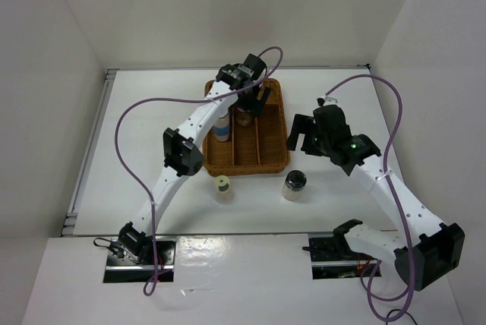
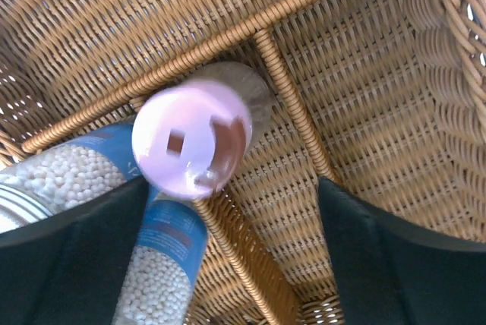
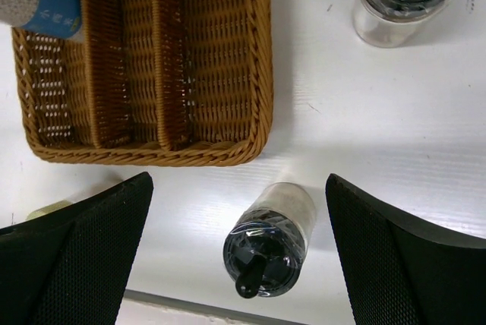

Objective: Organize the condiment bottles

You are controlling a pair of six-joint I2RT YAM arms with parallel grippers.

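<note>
Pink-capped shaker (image 2: 194,139) is standing in the wicker tray (image 2: 364,74) between the spread fingers of the left end effector (image 2: 233,184), not gripped. Right end effector (image 3: 237,181) is hovering wide open over a black-topped bottle (image 3: 266,245) on the counter (image 3: 364,112).

Bright, even overhead light nearly washes out the white tabletop (image 1: 159,82) in the top view. There is glare on the glossy ledge (image 1: 228,253) at bottom centre, and shadows are faint and soft. In the left wrist view the pink-capped bottle (image 2: 194,139) is overexposed and blurred, the wicker tray (image 2: 364,97) sharper. The right wrist view is crisp; a black-topped bottle (image 3: 266,245) glints.
</note>
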